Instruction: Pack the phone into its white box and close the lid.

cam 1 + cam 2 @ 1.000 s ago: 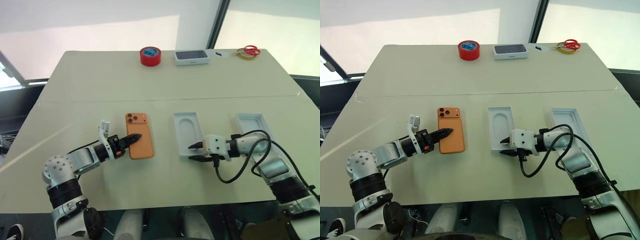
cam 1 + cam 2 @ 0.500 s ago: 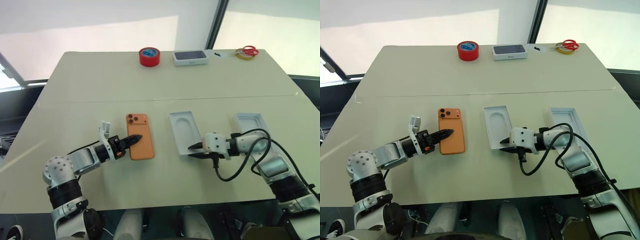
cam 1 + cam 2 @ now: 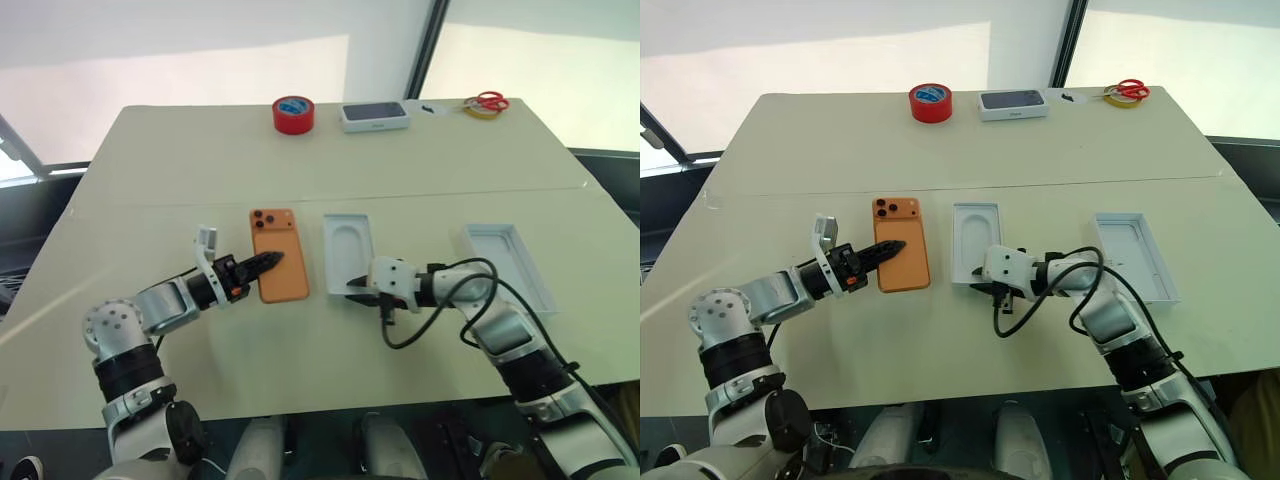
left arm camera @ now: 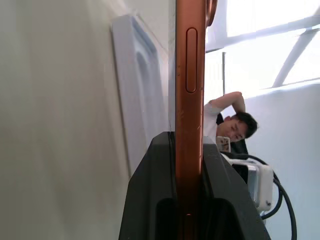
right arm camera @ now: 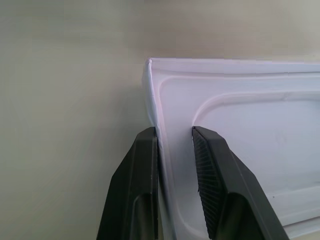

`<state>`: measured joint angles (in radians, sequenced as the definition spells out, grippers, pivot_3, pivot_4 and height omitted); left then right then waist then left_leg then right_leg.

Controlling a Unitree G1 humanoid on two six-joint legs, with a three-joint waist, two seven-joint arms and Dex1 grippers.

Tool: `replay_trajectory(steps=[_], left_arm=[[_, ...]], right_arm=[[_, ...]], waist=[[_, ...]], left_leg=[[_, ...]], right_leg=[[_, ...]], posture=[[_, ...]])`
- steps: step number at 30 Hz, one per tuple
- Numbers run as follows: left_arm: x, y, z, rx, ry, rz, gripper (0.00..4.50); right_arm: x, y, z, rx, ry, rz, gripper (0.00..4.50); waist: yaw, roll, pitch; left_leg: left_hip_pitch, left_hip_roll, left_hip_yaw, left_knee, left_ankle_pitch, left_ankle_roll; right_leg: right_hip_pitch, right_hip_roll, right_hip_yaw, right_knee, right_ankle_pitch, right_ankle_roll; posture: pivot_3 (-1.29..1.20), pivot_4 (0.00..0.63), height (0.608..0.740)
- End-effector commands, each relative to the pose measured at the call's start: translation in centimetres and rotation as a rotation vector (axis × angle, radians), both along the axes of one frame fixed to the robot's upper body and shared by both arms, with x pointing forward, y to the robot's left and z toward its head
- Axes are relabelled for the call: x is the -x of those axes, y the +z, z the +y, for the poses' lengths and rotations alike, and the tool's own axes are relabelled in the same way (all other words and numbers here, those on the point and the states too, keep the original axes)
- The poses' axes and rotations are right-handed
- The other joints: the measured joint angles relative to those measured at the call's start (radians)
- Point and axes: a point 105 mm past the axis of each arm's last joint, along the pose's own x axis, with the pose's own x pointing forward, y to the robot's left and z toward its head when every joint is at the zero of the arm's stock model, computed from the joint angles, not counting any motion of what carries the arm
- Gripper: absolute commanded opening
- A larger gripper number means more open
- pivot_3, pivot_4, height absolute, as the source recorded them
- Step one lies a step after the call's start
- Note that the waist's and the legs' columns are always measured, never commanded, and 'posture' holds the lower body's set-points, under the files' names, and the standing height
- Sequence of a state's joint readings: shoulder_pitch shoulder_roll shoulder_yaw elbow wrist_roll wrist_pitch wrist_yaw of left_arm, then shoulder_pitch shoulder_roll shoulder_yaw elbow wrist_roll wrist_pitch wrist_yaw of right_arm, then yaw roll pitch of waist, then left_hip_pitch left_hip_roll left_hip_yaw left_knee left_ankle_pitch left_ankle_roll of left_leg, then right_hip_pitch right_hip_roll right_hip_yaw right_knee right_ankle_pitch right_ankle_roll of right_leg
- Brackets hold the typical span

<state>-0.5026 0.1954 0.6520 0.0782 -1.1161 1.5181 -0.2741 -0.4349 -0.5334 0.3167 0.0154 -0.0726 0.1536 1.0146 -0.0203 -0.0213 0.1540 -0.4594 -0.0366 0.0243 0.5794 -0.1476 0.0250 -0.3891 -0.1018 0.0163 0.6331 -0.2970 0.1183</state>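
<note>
1. Black fingers of L gripper are clamped on the near part of the phone; L wrist view shows its orange edge squeezed between both pads.
2. Phone's back faces up, lens cluster at the far-left corner. It sits left of centre on the table; can't tell if it's fully clear of the surface.
3. R gripper pinches the near wall of the white box, one finger outside and one inside, near a corner per R wrist view.
4. Box lies just right of the phone, open side up, w/ a white rounded-recess insert inside.
5. Lid lies well apart to the right, open side up, plain white inside.
6. Far edge: red tape roll, white box w/ dark top, red-handled scissors.
7. A person shows beyond the table in L wrist view.
</note>
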Motion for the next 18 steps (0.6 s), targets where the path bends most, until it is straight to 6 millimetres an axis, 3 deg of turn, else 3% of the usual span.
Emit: replay_trajectory(steps=[1, 3, 5, 10, 14, 18], left_arm=[[-0.2, 1.6, 0.0, 0.028, -0.011, -0.055, 0.00], [-0.3, 1.7, -0.2, 0.021, -0.017, -0.058, 0.00], [-0.4, 1.7, -0.5, 0.010, -0.032, -0.055, 0.00], [-0.7, 1.5, -1.5, 0.002, -0.071, -0.046, 0.00], [-1.3, 1.8, -3.0, 0.013, -0.113, -0.052, 0.00], [-2.0, 1.8, -4.3, 0.024, -0.137, -0.049, 0.00]], right_arm=[[0.6, -0.5, 1.2, 0.009, 0.035, 0.018, 0.70], [1.3, -0.4, 1.2, -0.002, 0.064, 0.063, 0.70], [1.7, -0.1, 0.7, -0.018, 0.069, 0.126, 1.58], [1.6, 1.1, -0.1, -0.017, 0.094, 0.071, 3.87], [1.4, 4.2, -0.9, -0.148, 0.078, 0.090, 3.87], [0.1, 5.5, -3.7, -0.168, -0.017, 0.073, 3.87]], waist=[[0.001, 0.000, 0.000], [0.001, 0.000, 0.000], [0.005, 0.000, 0.000], [0.010, 0.000, 0.000], [0.012, -0.001, 0.001], [0.011, -0.001, 0.001]], left_leg=[[0.000, 0.000, 0.000, 0.000, 0.000, 0.000], [0.000, 0.000, 0.000, 0.000, 0.000, 0.000], [0.000, 0.000, 0.000, 0.000, 0.000, 0.000], [-0.001, 0.000, 0.000, 0.000, 0.000, 0.000], [-0.003, -0.001, 0.000, 0.000, 0.000, 0.000], [-0.002, -0.001, 0.000, 0.000, 0.000, 0.000]], right_leg=[[0.000, 0.000, 0.000, 0.000, 0.000, 0.000], [0.000, 0.000, 0.000, 0.000, 0.001, 0.001], [0.000, 0.000, 0.000, 0.000, 0.001, 0.003], [-0.001, 0.000, -0.001, -0.001, 0.002, 0.003], [-0.001, -0.001, -0.001, -0.001, 0.002, 0.003], [0.000, -0.001, -0.001, -0.001, 0.001, 0.003]], posture=[[0.00, 0.150, 0.738], [0.00, 0.150, 0.738], [0.00, 0.150, 0.738], [0.00, 0.150, 0.738], [0.00, 0.150, 0.738], [0.00, 0.150, 0.738]])
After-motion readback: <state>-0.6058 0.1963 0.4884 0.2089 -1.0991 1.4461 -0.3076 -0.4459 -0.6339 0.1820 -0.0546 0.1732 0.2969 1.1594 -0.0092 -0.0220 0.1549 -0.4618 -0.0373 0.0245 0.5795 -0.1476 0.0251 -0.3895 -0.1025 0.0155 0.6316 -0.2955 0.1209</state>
